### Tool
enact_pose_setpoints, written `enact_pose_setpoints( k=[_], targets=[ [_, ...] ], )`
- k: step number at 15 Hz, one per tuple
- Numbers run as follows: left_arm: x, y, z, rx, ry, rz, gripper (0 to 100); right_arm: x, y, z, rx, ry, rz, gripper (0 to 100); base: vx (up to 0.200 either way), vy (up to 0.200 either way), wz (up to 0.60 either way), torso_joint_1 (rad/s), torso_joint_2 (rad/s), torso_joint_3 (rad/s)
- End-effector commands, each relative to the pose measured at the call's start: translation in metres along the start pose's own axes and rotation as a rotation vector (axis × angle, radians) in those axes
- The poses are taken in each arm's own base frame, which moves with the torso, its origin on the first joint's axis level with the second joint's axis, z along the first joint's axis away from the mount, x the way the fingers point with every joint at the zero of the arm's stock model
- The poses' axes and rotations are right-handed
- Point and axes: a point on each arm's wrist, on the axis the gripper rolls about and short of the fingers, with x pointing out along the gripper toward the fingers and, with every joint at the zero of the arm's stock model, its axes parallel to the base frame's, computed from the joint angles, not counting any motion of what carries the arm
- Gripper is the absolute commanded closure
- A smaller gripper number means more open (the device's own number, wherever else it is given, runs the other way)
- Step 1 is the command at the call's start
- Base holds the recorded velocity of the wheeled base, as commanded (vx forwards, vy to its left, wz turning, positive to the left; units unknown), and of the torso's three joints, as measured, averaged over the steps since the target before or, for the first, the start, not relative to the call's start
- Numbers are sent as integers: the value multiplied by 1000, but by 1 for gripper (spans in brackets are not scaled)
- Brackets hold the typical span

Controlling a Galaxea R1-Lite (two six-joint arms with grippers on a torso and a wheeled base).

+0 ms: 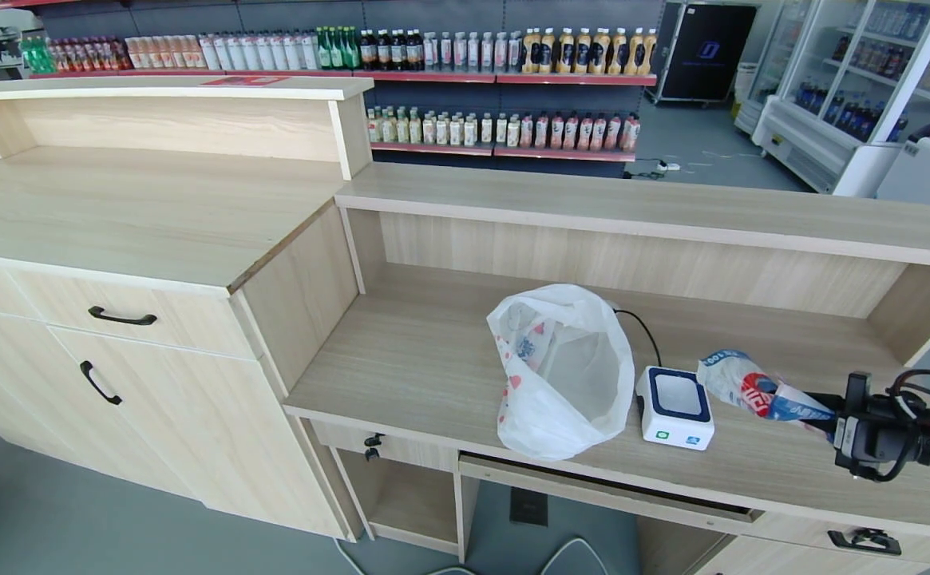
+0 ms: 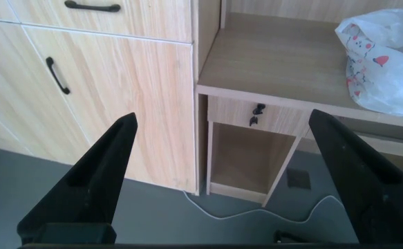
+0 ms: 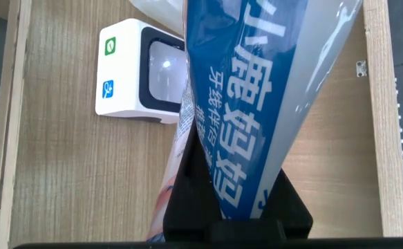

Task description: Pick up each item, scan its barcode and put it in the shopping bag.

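A dental floss packet point(image 1: 744, 391) is pinched at one narrow end by the right gripper point(image 1: 828, 419), whose two black fingers point(image 3: 187, 187) close on the gathered film. The rest of the packet stretches away from the fingertips toward the scanner point(image 1: 676, 407). Its free end is just beside the scanner's near edge, and whether the two touch cannot be told. Beyond the scanner, farther from the gripper, the white shopping bag point(image 1: 560, 375) stands with its mouth open on the pale wooden counter point(image 1: 417, 351).

The right arm comes in low over the counter from its right end, the wrist roughly level and pointing along the counter at the scanner.

The left gripper point(image 2: 223, 117) hangs higher than the counter top with its fingers point(image 2: 90, 180) spread wide and nothing between them. It faces the cabinet front, with the bag lower than it, ahead and to the right.

The packet is glossy, crinkled film, mostly blue and white with a red patch and large white print. It is broad at the free end and tapers to where it is held.
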Motion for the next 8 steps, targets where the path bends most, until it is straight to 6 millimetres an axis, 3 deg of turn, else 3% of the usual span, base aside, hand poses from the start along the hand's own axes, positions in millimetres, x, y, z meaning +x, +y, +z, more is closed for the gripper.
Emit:
enact_pose_setpoints(
  k=[1,8],
  targets=[
    [0,0,0,0,0,0,0,5,-1,0,-4,-12,3,100,0,0,0,0,0,0],
    [0,0,0,0,0,0,0,25,-5,-2,-29,-57,11,100,0,0,0,0,0,0]
  ],
)
